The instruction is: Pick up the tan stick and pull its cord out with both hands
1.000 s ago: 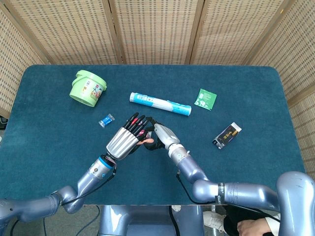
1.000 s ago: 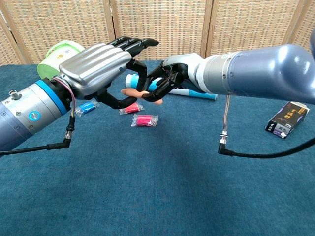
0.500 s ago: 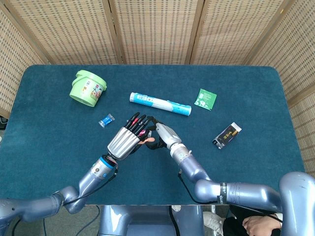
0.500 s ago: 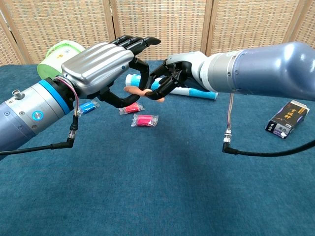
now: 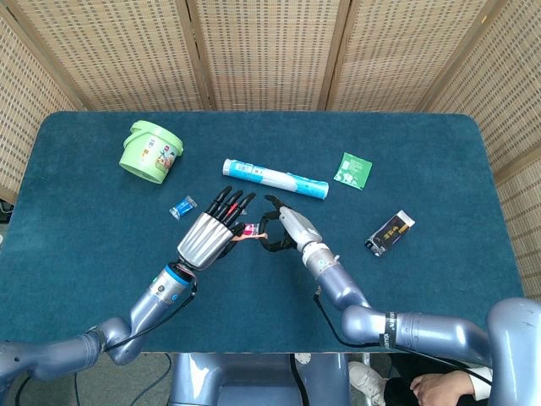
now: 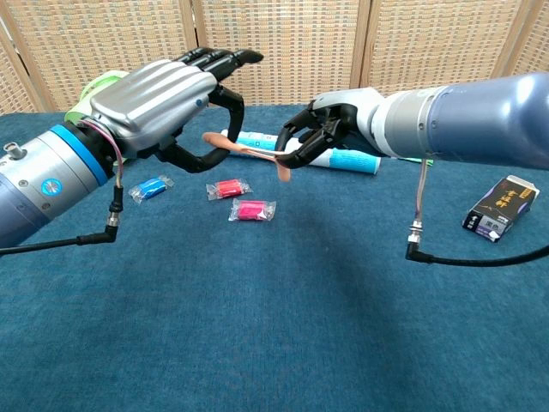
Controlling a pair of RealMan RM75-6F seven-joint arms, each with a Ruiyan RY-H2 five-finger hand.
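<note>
Tan stick (image 6: 249, 153) held above the table (image 6: 283, 335), pinched at opposite ends by left hand (image 6: 167, 99) and right hand (image 6: 330, 129) fingers; judged light, thin, slippery: grip ends firmly.

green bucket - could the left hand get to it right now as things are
Probably not freely. The left hand is pinching one end of the tan stick, whose other end the right hand holds. The path to the green bucket looks unblocked, but the hand would have to let go first.
</note>
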